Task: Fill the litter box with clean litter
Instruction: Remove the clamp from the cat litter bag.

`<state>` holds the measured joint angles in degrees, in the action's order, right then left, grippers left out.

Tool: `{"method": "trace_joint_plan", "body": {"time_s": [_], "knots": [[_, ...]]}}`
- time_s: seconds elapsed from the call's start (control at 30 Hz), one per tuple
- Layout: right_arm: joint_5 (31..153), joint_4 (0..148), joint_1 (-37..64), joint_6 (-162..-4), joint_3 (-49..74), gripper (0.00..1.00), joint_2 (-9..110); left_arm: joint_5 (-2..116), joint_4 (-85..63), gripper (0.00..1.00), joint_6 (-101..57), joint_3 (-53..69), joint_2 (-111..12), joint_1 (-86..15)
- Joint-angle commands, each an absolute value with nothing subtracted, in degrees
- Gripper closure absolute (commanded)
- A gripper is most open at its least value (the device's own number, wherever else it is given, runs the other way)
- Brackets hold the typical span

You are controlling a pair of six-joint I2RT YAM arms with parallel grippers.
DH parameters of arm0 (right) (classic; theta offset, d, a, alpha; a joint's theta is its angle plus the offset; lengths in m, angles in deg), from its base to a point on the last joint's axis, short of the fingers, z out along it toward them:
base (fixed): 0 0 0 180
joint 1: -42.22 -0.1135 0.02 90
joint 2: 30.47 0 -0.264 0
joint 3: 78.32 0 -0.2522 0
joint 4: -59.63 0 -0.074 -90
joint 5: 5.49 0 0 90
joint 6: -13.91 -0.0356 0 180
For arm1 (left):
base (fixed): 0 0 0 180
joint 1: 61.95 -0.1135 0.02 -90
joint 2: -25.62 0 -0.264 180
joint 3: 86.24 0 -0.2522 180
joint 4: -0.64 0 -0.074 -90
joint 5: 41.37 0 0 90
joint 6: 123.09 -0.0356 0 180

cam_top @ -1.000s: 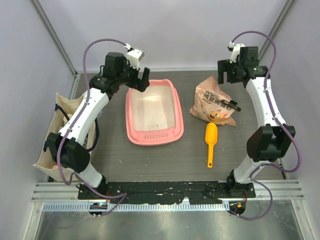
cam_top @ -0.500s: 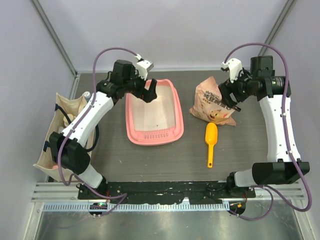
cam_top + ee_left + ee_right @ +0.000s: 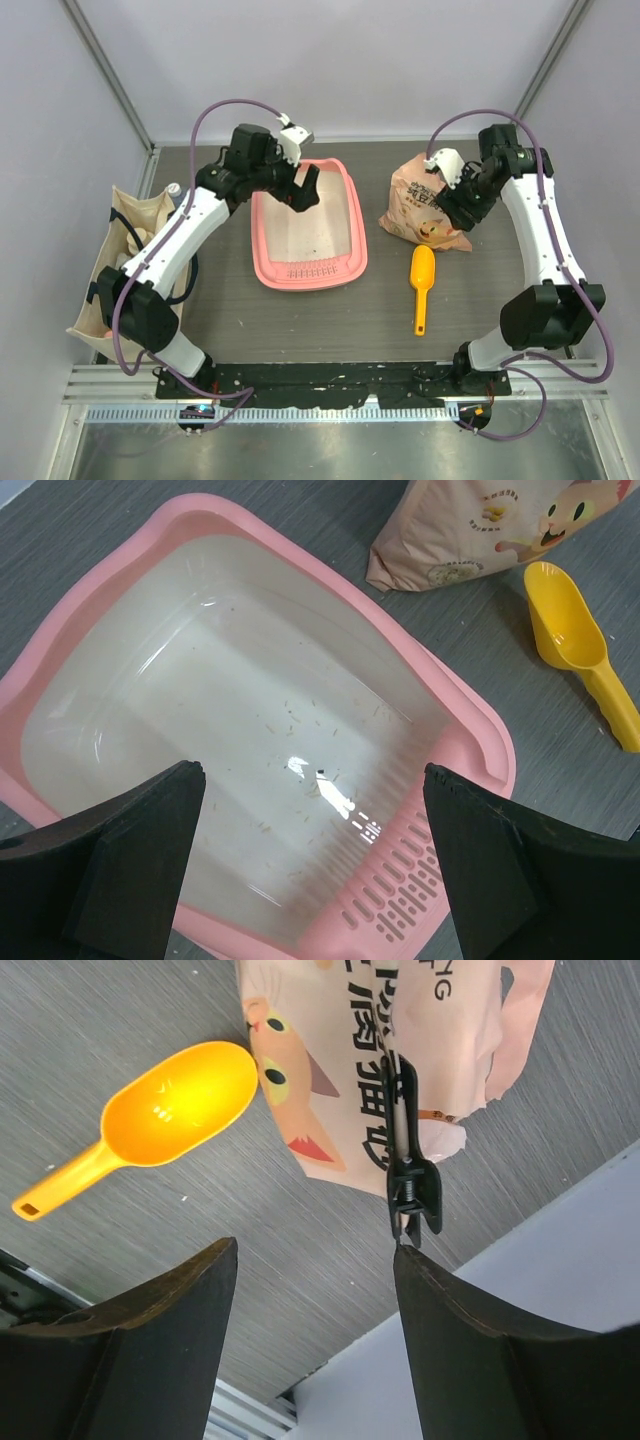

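Observation:
The pink litter box (image 3: 262,242) lies left of centre, its whitish floor (image 3: 230,730) bare except for a few stray specks and its slotted grille at the near end. No clean litter shows. My left gripper (image 3: 301,188) (image 3: 312,772) hovers open over the box's far part, holding nothing. My right gripper (image 3: 457,203) (image 3: 315,1250) is open above the table by the right side of the peach cat-print bag (image 3: 420,205) (image 3: 400,1030). The black clip (image 3: 412,1188) on the bag hangs just past one fingertip (image 3: 408,1260).
A yellow-orange scoop (image 3: 422,285) (image 3: 575,640) (image 3: 170,1110) lies on the dark table in front of the bag. A beige tote bag (image 3: 112,270) hangs at the left table edge. The pale enclosure wall (image 3: 540,1290) is close behind the right gripper.
My right arm has swung from behind the bag down to its right side, and its jaws have narrowed somewhat. My left gripper has moved right, over the litter box.

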<state>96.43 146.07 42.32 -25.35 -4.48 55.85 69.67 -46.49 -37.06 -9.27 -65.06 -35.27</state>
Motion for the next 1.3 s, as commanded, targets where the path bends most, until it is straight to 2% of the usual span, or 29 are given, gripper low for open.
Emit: {"method": "trace_joint_plan", "body": {"time_s": [0.0,0.13,0.37,0.6,0.8,1.27], "knots": [[94.1,144.2,42.2,-21.9,-8.9,0.32,57.1,70.3,-46.5,0.05,-38.4,-8.7,-62.4,-35.0],[93.5,144.7,42.2,-20.2,-10.2,0.37,59.3,70.4,-46.6,0.05,-38.3,-8.3,-62.5,-35.0],[91.9,144.5,42.4,-18.4,-11.7,0.38,61.6,70.3,-46.4,0.05,-38.3,-8.0,-62.8,-34.9],[92.9,147.0,43.3,-17.4,-16.0,0.49,66.9,70.2,-46.3,0.05,-38.3,-8.2,-63.2,-34.9],[93.6,150.6,43.6,-17.6,-19.9,0.53,70.4,69.7,-46.5,0.05,-38.5,-8.0,-63.0,-34.8],[93.3,153.5,44.7,-16.8,-18.8,0.62,69.5,69.5,-46.3,0.05,-38.5,-7.9,-63.7,-34.7]]}}
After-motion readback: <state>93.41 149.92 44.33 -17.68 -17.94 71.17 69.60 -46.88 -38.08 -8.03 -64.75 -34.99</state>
